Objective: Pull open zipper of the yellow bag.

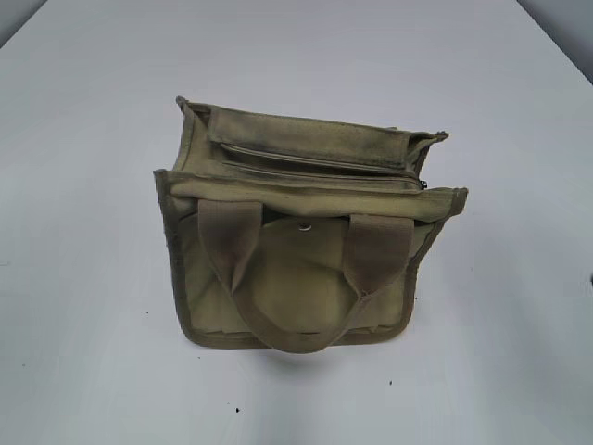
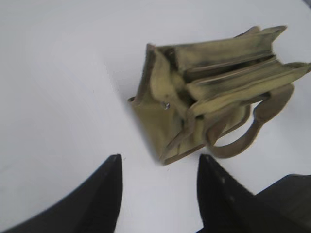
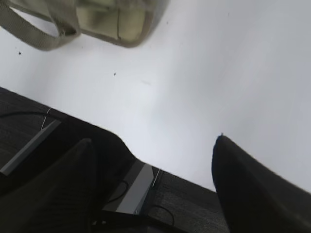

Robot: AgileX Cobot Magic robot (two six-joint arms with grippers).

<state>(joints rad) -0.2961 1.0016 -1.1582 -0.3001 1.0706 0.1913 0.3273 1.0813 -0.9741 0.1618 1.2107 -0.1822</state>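
The yellow bag (image 1: 306, 278) stands upright in the middle of the white table, its looped webbing handle hanging down the front. Its zipper (image 1: 324, 174) runs along the top, and a small dark pull (image 1: 424, 184) sits at the right end. Neither gripper shows in the exterior view. In the left wrist view my left gripper (image 2: 159, 167) is open and empty over the table, just short of the bag's (image 2: 214, 92) near bottom corner. My right gripper (image 3: 153, 141) is open wide and empty, with the bag (image 3: 112, 19) far off at the top left.
A round snap button (image 1: 305, 224) sits on the front pocket flap. A small silver metal piece (image 2: 165, 105) shows on the bag's near end. The table's edge (image 3: 121, 141) runs under the right gripper, with dark floor and cables below.
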